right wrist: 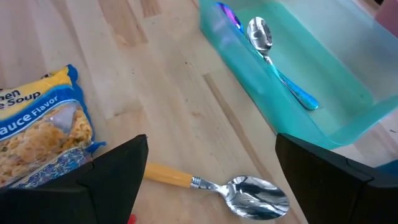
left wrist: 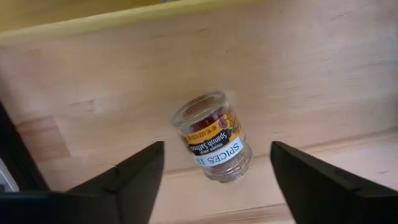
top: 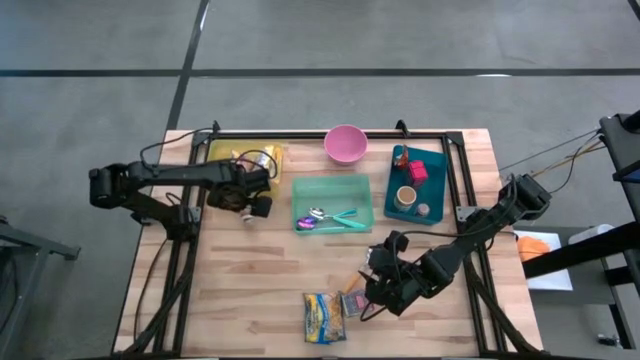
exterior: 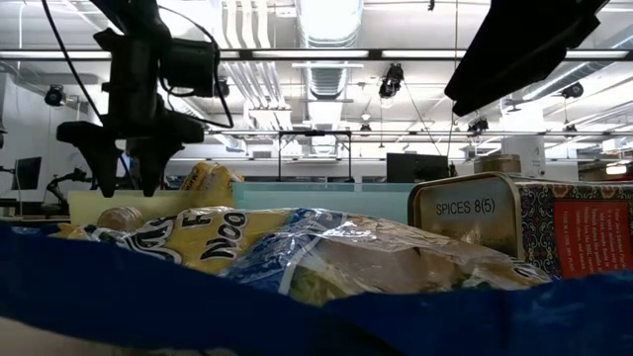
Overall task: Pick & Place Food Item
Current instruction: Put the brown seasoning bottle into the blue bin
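A small glass spice jar (left wrist: 214, 140) with a yellow and black label lies on its side on the wooden table, just in front of the yellow tray (top: 228, 152). My left gripper (left wrist: 216, 149) hangs over it, pointing down. It is open, with one finger on either side of the jar and not touching it. My right gripper (right wrist: 211, 146) is open above the table's near middle. It slants down over a spoon with a yellow handle (right wrist: 217, 186), beside a yellow noodle packet (top: 323, 317).
A green tray (top: 333, 203) holding spoons stands mid-table. A pink bowl (top: 345, 143) is at the far edge and a teal tray (top: 418, 180) with small items is to the right. A spice tin (exterior: 465, 213) lies beside the noodle packet. The yellow tray holds food packets.
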Controlling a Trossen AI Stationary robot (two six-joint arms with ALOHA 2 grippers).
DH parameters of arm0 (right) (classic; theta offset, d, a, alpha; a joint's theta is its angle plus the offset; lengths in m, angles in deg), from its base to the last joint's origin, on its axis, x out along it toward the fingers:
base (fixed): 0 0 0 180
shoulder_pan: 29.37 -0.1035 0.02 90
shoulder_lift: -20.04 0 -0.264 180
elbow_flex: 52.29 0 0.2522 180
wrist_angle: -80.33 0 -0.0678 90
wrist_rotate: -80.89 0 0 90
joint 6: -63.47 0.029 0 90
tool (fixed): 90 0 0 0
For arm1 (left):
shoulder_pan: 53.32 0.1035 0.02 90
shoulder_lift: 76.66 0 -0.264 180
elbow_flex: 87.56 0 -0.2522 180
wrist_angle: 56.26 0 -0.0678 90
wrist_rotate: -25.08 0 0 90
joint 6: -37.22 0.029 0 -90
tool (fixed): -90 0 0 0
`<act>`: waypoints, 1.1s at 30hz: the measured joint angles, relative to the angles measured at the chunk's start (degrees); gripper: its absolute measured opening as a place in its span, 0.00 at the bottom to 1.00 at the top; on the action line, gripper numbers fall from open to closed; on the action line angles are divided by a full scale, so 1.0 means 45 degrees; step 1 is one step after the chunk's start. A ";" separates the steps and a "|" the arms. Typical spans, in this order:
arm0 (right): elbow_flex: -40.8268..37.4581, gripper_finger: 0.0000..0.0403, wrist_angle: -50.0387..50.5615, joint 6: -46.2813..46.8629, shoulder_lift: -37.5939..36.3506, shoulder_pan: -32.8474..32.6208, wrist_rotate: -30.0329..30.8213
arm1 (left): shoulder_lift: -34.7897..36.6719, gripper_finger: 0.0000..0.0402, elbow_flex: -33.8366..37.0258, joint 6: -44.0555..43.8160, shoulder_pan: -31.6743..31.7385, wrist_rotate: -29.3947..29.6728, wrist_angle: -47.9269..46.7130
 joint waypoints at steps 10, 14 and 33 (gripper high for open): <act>0.0000 0.87 -0.0330 -0.0044 0.0000 0.0000 -0.0032 | -0.0029 0.94 0.0733 -0.1185 0.0024 0.0631 0.0966; 0.0000 0.87 -0.0386 -0.0044 0.0000 0.0000 -0.0032 | -0.0029 0.94 0.1368 -0.1705 0.0015 0.0623 0.2013; -0.0010 0.87 -0.1239 -0.0617 0.0000 0.0000 -0.0268 | -0.0029 0.67 0.2318 -0.2567 0.0024 0.0485 0.3087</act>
